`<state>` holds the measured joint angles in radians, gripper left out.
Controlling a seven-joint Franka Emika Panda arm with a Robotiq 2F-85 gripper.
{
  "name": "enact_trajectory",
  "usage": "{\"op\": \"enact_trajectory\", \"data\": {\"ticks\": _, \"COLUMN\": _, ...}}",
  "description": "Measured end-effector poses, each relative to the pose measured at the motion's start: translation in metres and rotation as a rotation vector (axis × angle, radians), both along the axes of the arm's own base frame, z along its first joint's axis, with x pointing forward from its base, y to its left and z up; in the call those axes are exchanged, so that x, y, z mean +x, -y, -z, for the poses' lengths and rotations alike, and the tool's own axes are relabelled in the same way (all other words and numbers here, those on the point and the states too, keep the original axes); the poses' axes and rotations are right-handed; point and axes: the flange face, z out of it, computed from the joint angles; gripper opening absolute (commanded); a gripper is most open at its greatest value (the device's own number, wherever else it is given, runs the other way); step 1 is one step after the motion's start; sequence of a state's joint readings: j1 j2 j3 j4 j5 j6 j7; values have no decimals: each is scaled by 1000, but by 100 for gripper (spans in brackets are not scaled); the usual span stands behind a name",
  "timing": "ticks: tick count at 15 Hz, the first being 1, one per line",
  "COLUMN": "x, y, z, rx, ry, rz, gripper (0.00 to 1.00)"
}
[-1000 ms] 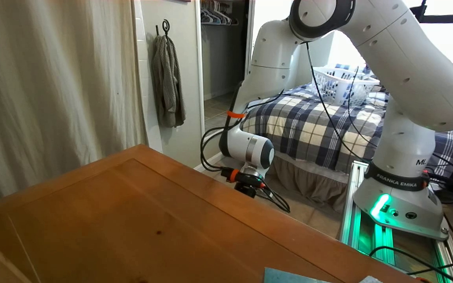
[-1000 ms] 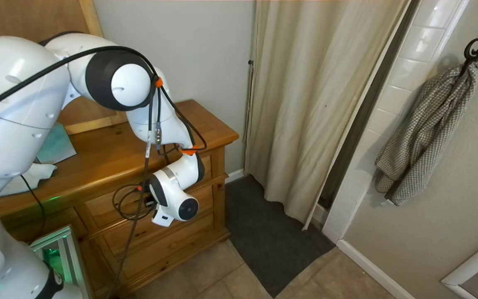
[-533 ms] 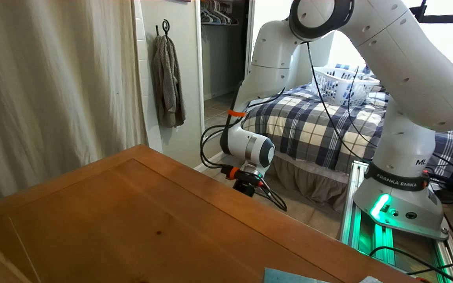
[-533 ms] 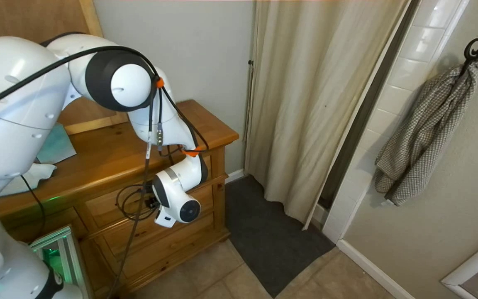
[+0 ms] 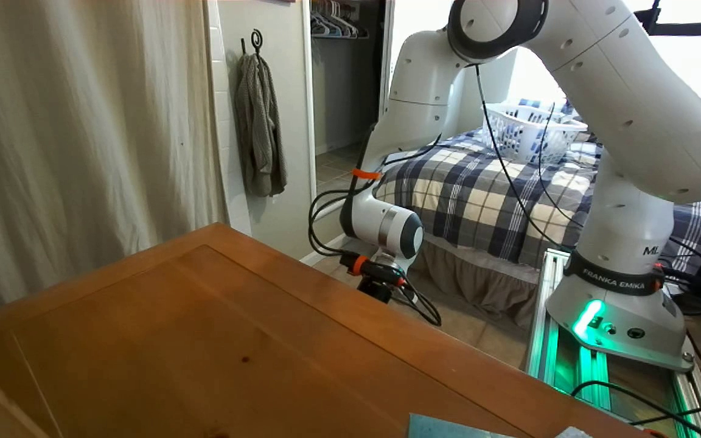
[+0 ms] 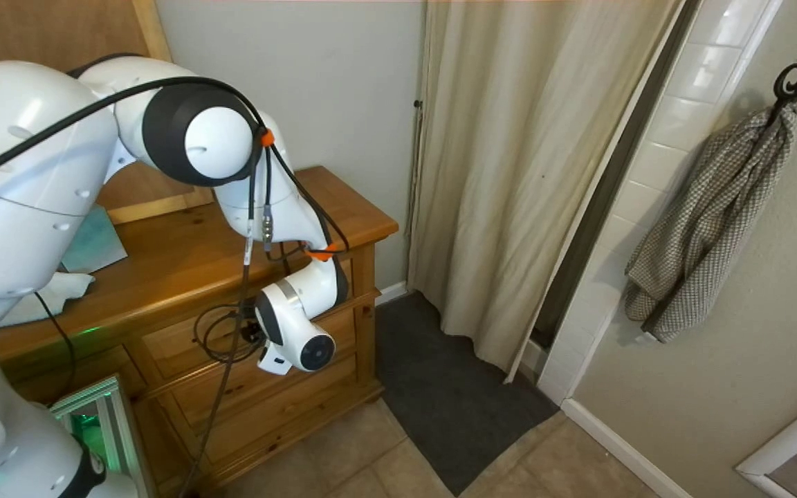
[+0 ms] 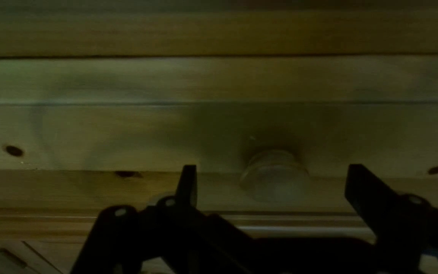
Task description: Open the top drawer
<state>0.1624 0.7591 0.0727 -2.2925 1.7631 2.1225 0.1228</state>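
The top drawer fills much of the wrist view as a dim wooden front with a pale round knob. Around that knob my gripper stands open, one black finger on each side with gaps between, so nothing is gripped. In an exterior view part of the top drawer shows just below the dresser's top; its front looks flush with the dresser, and the hand covers the rest. The fingertips are hidden in both exterior views, by the dresser top or by the hand itself.
The dresser top overhangs above the hand, carrying a teal card and a white cloth. A lower drawer lies beneath a moulding. Loose cables loop beside the hand. The robot's metal frame stands nearby.
The hand has shifted slightly, a little to the right in one view and slightly up and left in another. The cables swung with it. The drawer shows no visible movement.
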Motion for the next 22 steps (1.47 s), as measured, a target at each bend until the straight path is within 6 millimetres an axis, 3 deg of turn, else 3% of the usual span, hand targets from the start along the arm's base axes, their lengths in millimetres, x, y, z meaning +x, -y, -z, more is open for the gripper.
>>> {"op": "enact_trajectory", "data": {"ticks": 6, "x": 5, "y": -8, "z": 6, "rx": 28, "ry": 2, "rz": -6, "gripper": 100}}
{"op": "enact_trajectory", "data": {"ticks": 7, "x": 6, "y": -10, "z": 8, "rx": 29, "ry": 0, "rz": -9, "gripper": 91}}
{"op": "enact_trajectory", "data": {"ticks": 8, "x": 6, "y": -11, "z": 11, "rx": 30, "ry": -3, "rz": -12, "gripper": 74}}
{"op": "enact_trajectory", "data": {"ticks": 15, "x": 8, "y": -10, "z": 25, "rx": 25, "ry": -14, "rz": -7, "gripper": 25}}
{"op": "enact_trajectory", "data": {"ticks": 22, "x": 8, "y": -9, "z": 26, "rx": 25, "ry": -14, "rz": -7, "gripper": 25}}
